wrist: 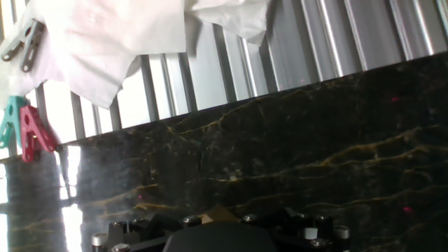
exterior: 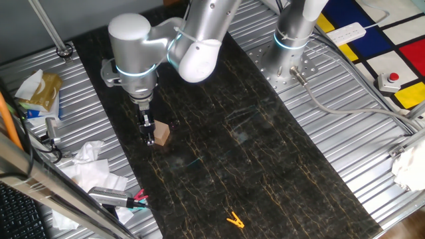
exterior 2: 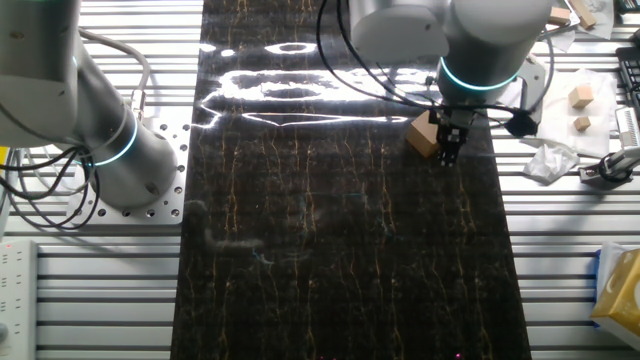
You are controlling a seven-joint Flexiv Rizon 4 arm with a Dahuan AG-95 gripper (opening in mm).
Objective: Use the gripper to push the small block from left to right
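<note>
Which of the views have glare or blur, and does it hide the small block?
The other fixed view has strong white glare on the dark mat, left of the small block, which stays visible beside the gripper. One fixed view is evenly lit, block clear. Hand view is overexposed on the white paper; no block visible.

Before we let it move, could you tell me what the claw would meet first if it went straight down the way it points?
The black mat: the claw points straight down, tips at or just above it. The block sits beside it, out of that line.
</note>
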